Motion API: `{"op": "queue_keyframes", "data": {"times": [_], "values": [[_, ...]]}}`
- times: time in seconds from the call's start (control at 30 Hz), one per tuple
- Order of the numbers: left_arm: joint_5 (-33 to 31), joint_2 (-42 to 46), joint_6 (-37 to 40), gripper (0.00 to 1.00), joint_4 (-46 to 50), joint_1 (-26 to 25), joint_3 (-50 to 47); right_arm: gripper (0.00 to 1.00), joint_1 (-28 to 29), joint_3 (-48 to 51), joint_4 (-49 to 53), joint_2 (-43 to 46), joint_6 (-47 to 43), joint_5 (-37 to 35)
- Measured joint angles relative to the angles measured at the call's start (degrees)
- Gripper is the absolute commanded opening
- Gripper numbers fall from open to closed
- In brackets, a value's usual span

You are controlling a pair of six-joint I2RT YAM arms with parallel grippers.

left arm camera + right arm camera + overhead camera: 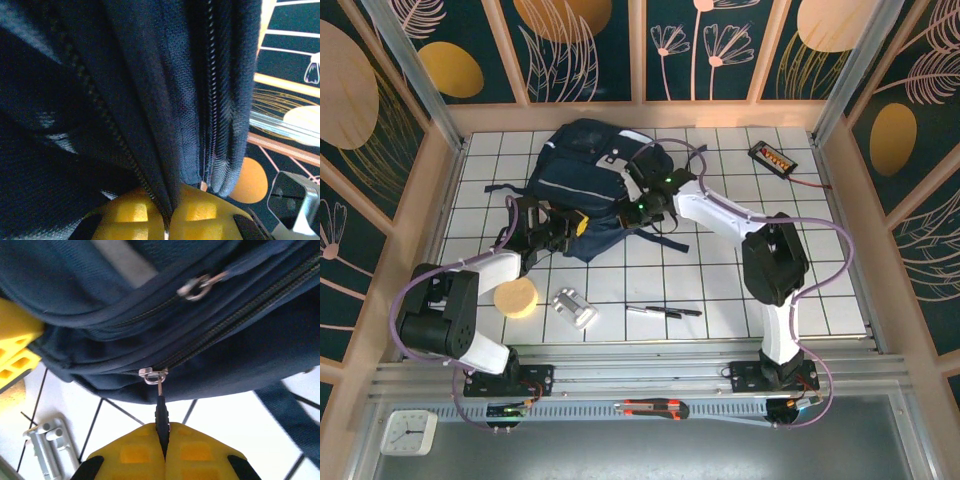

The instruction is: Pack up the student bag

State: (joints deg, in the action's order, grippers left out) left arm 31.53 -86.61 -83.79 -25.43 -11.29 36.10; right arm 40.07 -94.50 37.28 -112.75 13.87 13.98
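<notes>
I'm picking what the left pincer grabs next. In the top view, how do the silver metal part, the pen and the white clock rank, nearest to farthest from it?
1. The silver metal part, on the table straight toward the near edge from the left pincer.
2. The pen, toward the near edge and to the right.
3. The white clock, off the table on the grey ledge, far left.

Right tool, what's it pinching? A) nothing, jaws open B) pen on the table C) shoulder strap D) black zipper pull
D: in the right wrist view the right tool is shut on the black zipper pull hanging from a slider on the student bag.
</notes>
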Motion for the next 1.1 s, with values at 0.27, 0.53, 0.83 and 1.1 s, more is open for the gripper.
{"op": "queue_keyframes", "data": {"times": [0.27, 0.53, 0.83, 1.1], "values": [[0.6, 1.1, 1.4, 0.0, 1.1, 0.0, 0.0, 0.0, -4.9, 1.0, -1.8, 0.3, -2.4, 0.9], [0.9, 2.7, 2.5, 0.0, 2.9, 0.0, 0.0, 0.0, -11.4, -0.9, -2.3, -1.8, -3.8, 2.6], [-0.2, 4.0, 2.6, 0.0, 3.9, 0.0, -0.1, 0.0, -13.9, -1.5, -1.9, -3.2, -5.1, 4.0], [-0.7, 4.7, 2.8, 0.0, 5.1, 0.0, -0.1, 0.0, -15.2, -2.9, -0.8, -5.1, -6.1, 5.5]]}}
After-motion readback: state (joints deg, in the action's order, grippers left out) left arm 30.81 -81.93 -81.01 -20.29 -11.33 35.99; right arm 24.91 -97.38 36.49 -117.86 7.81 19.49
